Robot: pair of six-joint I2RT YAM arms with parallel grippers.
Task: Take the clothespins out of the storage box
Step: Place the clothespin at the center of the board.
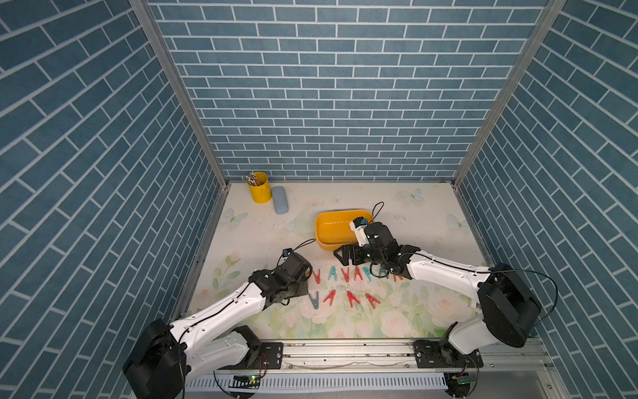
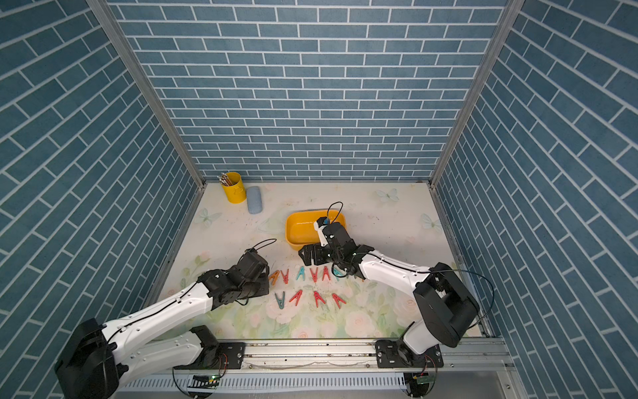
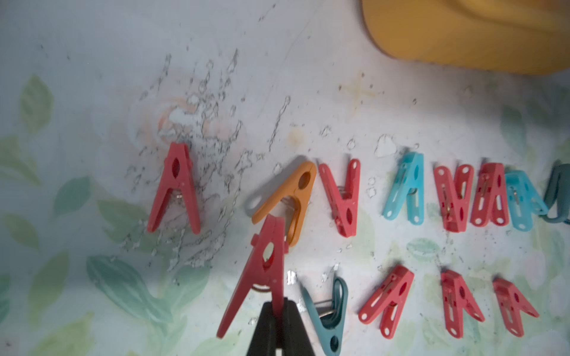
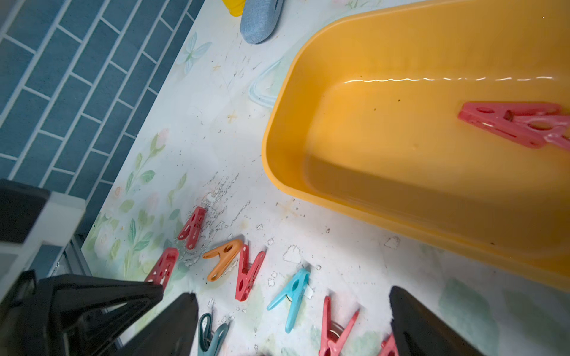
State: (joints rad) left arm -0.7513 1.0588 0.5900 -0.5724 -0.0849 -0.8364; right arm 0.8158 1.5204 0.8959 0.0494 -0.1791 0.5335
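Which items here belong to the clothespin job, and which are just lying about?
Job: storage box; red clothespin inside it; laid-out clothespins; gripped clothespin in the left claw.
Lying about: pencil cup; grey-blue case.

No words, numbers, brand names or signs can be read anywhere, not on the storage box (image 1: 331,229) nor on the clothespins (image 3: 179,185).
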